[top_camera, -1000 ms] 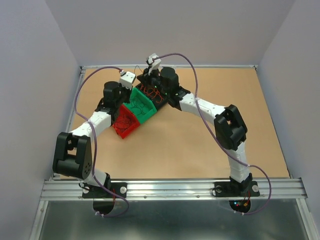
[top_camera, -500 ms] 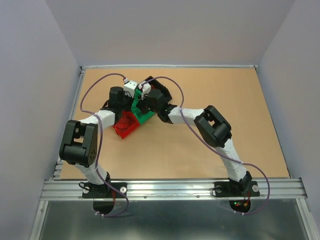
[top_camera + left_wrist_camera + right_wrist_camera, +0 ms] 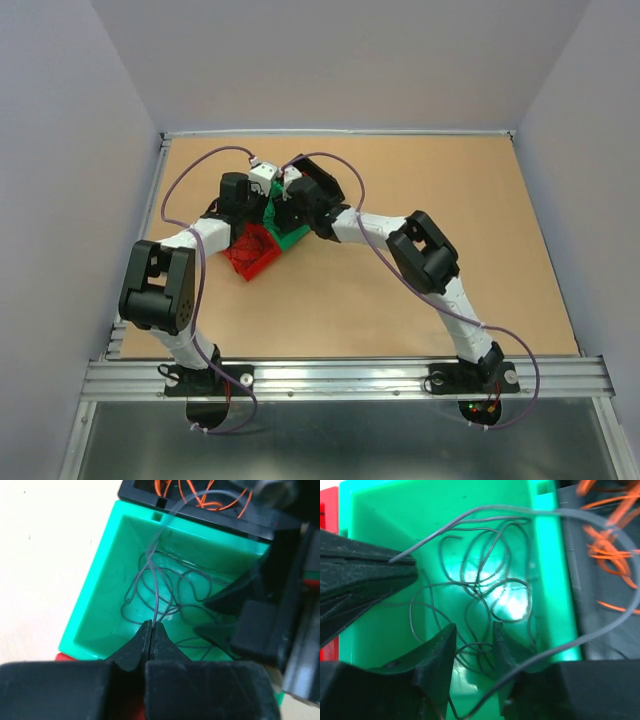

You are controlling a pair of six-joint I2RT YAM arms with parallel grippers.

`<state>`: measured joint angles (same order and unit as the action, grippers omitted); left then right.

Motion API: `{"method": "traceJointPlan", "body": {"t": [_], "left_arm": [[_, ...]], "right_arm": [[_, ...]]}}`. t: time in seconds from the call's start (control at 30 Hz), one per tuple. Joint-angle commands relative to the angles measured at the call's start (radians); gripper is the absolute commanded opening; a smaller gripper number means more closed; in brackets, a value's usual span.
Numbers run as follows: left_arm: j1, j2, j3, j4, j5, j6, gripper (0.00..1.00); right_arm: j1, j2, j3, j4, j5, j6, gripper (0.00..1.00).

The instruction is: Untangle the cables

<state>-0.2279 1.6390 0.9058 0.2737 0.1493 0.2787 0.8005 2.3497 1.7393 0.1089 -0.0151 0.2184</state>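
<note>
From the left, the red bin (image 3: 240, 262) sits apart from the action. Next to it, the left gripper (image 3: 151, 630) has its jaws pressed together on a single dark strand (image 3: 157, 595), which rises out of the green bin (image 3: 97, 590). On that bin's floor lie the rest of the dark cables (image 3: 485, 587), looped over one another. The right gripper (image 3: 470, 632) hangs just above them with its jaws spread, a few loops between the fingers but nothing pinched. Further right, the black bin (image 3: 592, 610) holds the orange cables (image 3: 605, 545).

I judge this to be the separating step. Next, the right gripper needs to pin the pile so the strand pulls free. I can read no writing or brand.
</note>
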Motion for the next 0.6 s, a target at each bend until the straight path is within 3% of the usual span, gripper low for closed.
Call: {"method": "traceJointPlan", "body": {"t": [0.0,0.37,0.47,0.57], "left_arm": [[-0.005,-0.056,0.022,-0.018,-0.004,0.024,0.04],[-0.004,-0.067,0.012,0.002,-0.019,0.036,0.03],[-0.004,-0.068,0.007,0.009,-0.022,0.042,0.03],[-0.004,-0.064,0.007,0.009,-0.019,0.047,0.03]], "right_arm": [[0.014,-0.142,0.009,-0.034,0.053,-0.01,0.44],[0.012,-0.242,-0.052,-0.034,0.138,-0.011,0.5],[0.012,-0.254,-0.055,-0.034,0.168,-0.022,0.6],[0.012,-0.251,-0.047,-0.034,0.193,-0.031,0.61]]}}
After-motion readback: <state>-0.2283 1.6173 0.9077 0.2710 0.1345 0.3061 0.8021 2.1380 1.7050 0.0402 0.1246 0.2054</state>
